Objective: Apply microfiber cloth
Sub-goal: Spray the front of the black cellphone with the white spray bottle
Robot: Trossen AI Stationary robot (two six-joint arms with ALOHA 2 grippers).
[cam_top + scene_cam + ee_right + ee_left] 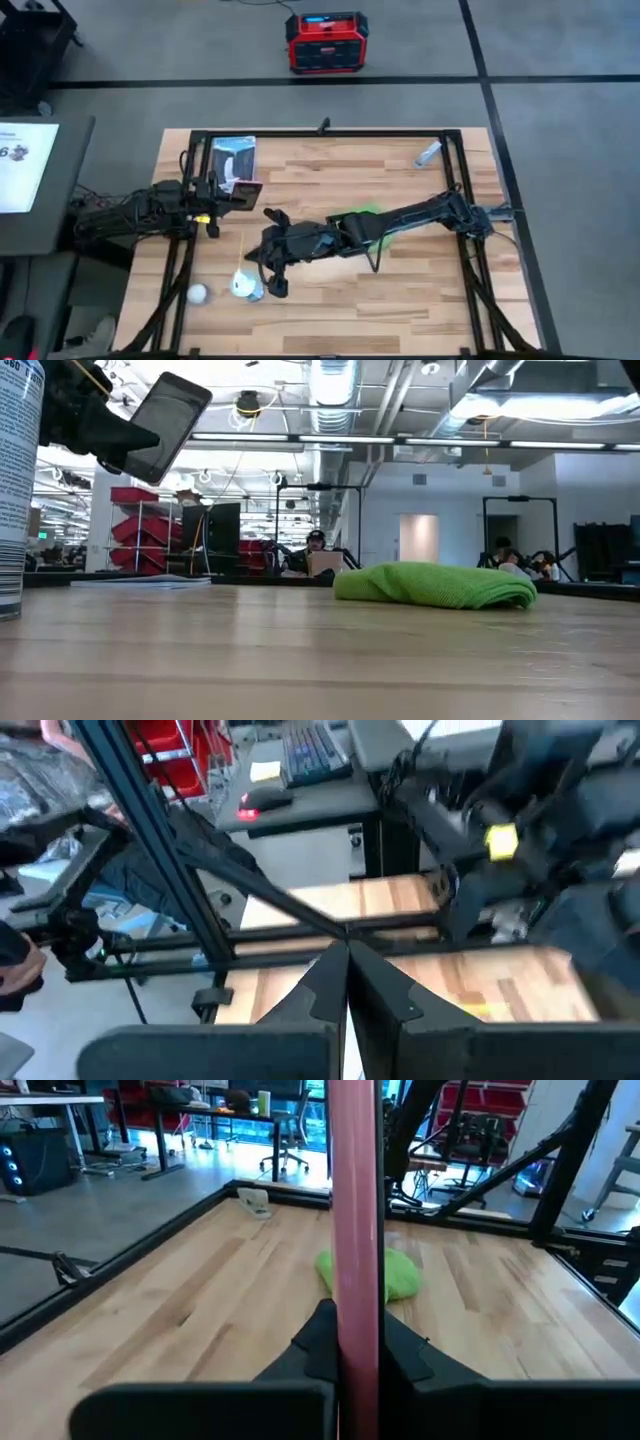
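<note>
Left gripper (243, 194): at the table's left side, lifted off the wood, pinching the phone (248, 192) between its fingers (318, 1342). In the left wrist view the phone's pink edge (355, 1230) stands upright between the two dark fingers; in the low view the phone (165, 425) hangs tilted, high above the table top.

Right gripper (272, 216): reached across to the left half of the table, close to the left gripper, with its arm (400, 215) lying over the middle of the table. In its wrist view the fingers (330, 985) are pressed together with nothing between them.

Cloth (365, 218): bright green, lying bunched on the table (330, 300) near the middle, a little to the right; from above the right arm covers most of it. It shows whole in the low view (435, 583) and beyond the phone in the left wrist view (398, 1272). Neither gripper touches it.

Other things: a can (247, 285) and a small white ball (198, 293) at the near left; a small grey object (428, 152) at the far right corner; a packet (232, 160) at the far left.

Room: people sit at desks far behind the table in the low view.
</note>
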